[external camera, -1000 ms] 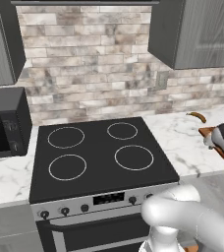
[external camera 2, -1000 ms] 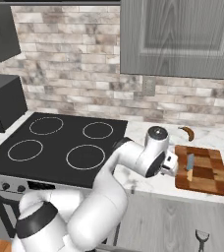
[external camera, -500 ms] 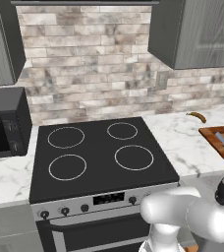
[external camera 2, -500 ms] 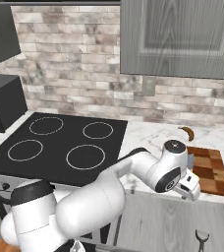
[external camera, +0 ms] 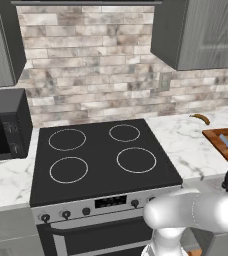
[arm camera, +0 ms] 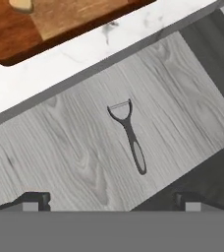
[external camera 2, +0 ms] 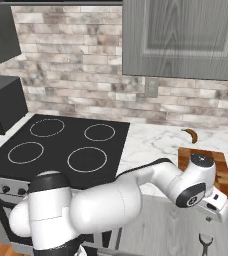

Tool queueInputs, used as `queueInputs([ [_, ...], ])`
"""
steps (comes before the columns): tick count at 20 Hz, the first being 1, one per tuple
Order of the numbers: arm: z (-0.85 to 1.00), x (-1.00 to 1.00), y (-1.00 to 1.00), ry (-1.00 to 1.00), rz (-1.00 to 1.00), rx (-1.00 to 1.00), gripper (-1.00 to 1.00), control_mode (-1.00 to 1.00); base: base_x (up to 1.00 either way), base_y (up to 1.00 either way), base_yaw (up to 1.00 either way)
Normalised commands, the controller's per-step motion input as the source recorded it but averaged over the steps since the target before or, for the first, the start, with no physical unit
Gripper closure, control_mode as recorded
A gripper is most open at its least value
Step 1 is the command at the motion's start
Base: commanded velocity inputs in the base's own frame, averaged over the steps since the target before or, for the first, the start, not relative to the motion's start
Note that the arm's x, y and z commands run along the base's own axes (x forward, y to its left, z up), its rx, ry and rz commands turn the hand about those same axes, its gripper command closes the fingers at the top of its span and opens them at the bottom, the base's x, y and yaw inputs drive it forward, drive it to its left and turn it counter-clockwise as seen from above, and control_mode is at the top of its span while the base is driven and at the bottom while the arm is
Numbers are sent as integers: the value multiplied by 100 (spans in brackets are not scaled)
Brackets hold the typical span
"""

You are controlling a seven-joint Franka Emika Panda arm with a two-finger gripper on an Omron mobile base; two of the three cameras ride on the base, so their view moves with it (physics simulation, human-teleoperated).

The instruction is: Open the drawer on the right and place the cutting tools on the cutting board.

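The drawer stands pulled out, its grey wood-grain inside facing my hand camera. A slim dark grey peeler lies flat in it, also seen as the peeler from the right base. My gripper hovers open above the drawer, its fingertips wide apart with nothing between them. The cutting board lies on the counter at the right, with one cutting tool on it, blue blade and orange handle. In the hand view, the board's corner and a tan handle end show at the top left.
A curved brown-orange thing lies on the marble counter behind the board. The black cooktop is to the left, with a microwave beyond it. The arm's white hand hangs past the counter's front edge.
The hand has swung off the cutting board, forward and down over the open drawer. The knife-like tool stays on the board. The jaws stayed open.
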Motion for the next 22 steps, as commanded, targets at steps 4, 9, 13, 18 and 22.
queueInputs([
  [4, -5, 0, -24, 3, 2, 3, -100, -100, 0, 0, 0],
  [9, -15, -3, -32, 3, 11, 5, -100, -100, 0, 0, 0],
  [13, -31, -6, -34, 0, 13, 0, -100, -100, 0, 0, 0],
  [18, -10, 0, -22, 0, 7, 0, -100, -100, 0, 0, 0],
  [22, -30, 0, -14, 3, 7, 0, -100, -100, 0, 0, 0],
])
